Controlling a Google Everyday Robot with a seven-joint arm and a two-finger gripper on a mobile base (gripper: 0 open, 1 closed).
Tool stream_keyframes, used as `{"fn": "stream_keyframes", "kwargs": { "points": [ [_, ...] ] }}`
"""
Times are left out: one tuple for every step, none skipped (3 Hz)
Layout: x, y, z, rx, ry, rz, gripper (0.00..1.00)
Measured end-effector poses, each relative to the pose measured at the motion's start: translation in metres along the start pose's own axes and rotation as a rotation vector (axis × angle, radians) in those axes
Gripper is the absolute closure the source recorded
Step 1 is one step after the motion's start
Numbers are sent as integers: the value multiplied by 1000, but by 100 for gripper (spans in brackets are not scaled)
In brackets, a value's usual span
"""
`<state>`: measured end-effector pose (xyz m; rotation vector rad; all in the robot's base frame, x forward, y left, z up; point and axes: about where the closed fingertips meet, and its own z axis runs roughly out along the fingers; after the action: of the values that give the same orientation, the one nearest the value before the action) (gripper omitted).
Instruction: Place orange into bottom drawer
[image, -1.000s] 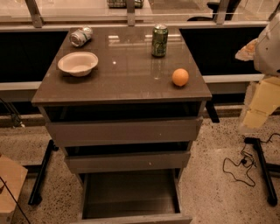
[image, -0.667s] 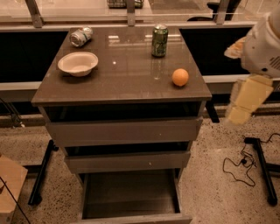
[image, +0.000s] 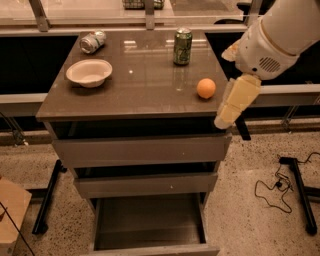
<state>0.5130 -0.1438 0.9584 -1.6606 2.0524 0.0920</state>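
Observation:
The orange (image: 206, 88) sits on the cabinet top (image: 140, 90) near its right front corner. The bottom drawer (image: 150, 222) is pulled out, and its dark interior shows nothing in it. The two drawers above it stand slightly ajar. My gripper (image: 226, 118), a cream-coloured piece below the white arm (image: 275, 37), hangs at the cabinet's right edge. It is just right of and below the orange and does not touch it. It holds nothing that I can see.
A beige bowl (image: 89, 72), a green soda can (image: 182, 46) and a silver can on its side (image: 93, 41) are on the cabinet top. A cable (image: 272, 187) and a black stand leg (image: 300, 195) lie on the floor to the right. A cardboard box (image: 10, 210) stands at the lower left.
The arm and gripper have swung left from the right edge of the view, up to the cabinet's right front corner beside the orange. Nothing else moved.

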Motion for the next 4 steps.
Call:
{"fn": "stream_keyframes", "kwargs": {
  "points": [
    [-6,-36,28,-6,-17,8,0],
    [-6,-36,28,-6,-17,8,0],
    [-6,-37,43,-21,-12,24,0],
    [-7,-53,68,-36,-29,19,0]
  ]
}}
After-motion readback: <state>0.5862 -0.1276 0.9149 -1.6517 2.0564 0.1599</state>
